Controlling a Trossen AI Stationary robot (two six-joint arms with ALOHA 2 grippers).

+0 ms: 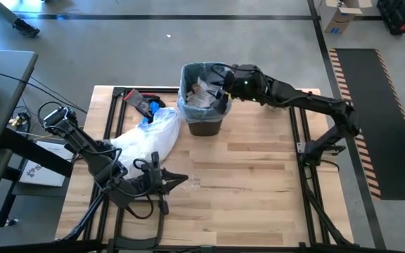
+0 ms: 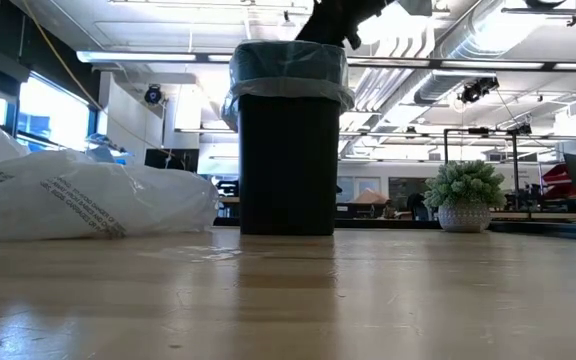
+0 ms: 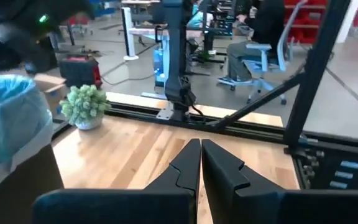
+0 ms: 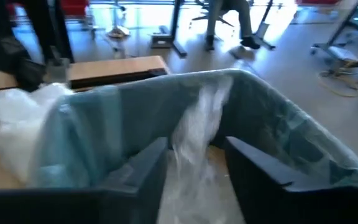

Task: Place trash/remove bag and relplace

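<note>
A dark bin (image 1: 204, 125) stands at the table's far middle, lined with the light-blue bag (image 4: 73, 143), whose top is folded over the rim (image 2: 290, 70). Crumpled paper and wrappers (image 1: 201, 95) lie inside. My right gripper (image 4: 196, 146) hangs open over the bin's mouth (image 1: 220, 90), with a clear crinkly wrapper (image 4: 194, 134) between its fingers. My left gripper (image 3: 201, 155) is shut and empty, high over the near left of the table (image 1: 178, 179). My right gripper comes slanting down over the bin's mouth with its fingers spread. The clear wrapper (image 4: 191, 155) stands in the gap between them; I cannot tell whether either finger touches it.
A whiter translucent bag with blue bits (image 1: 150, 137) lies on the table left of the bin (image 2: 88, 195). A small green plant in a white pot (image 2: 465, 195) stands at the right side (image 3: 86, 106). Black frame rails (image 1: 297, 133) border the table. A seated person (image 3: 263, 25) shows beyond.
</note>
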